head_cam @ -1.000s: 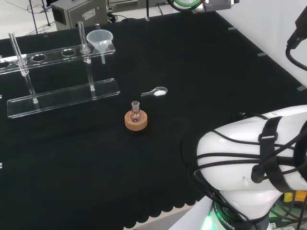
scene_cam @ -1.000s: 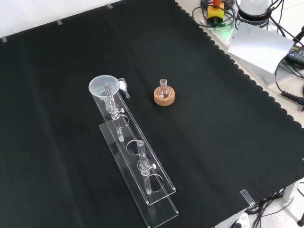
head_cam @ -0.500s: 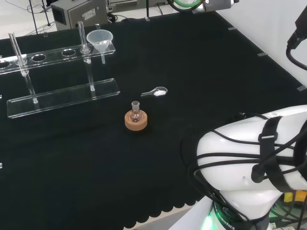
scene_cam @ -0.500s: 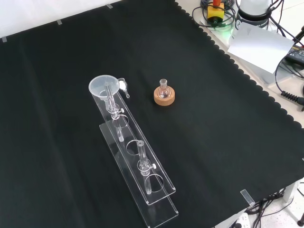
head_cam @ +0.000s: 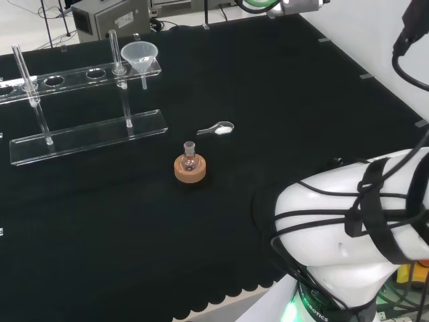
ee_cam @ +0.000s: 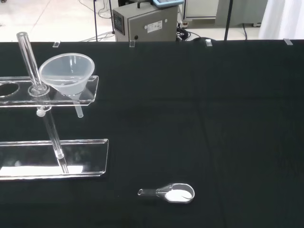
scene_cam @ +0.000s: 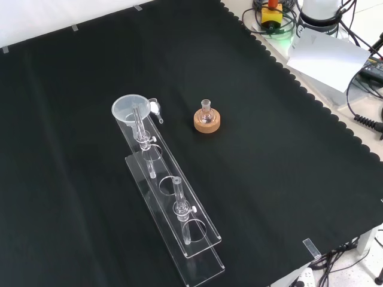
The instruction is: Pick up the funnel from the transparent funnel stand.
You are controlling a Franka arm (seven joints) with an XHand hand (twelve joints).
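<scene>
Currently the funnel (head_cam: pixel 140 55) (scene_cam: pixel 128 108) (ee_cam: pixel 66 73) sits in the end hole of the transparent funnel stand (head_cam: pixel 87 137) (scene_cam: pixel 173 206) (ee_cam: pixel 52 161). State of the fingers: cannot tell. Legible writing: "ROBOTICS" on the robot arm's base.

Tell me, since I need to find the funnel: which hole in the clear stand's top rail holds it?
The end hole nearest the spoon: the funnel sits there; the other holes in the stand are empty.

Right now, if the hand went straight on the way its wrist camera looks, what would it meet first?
Probably the bare black cloth, between the funnel and the spoon; depth is unclear.
</scene>
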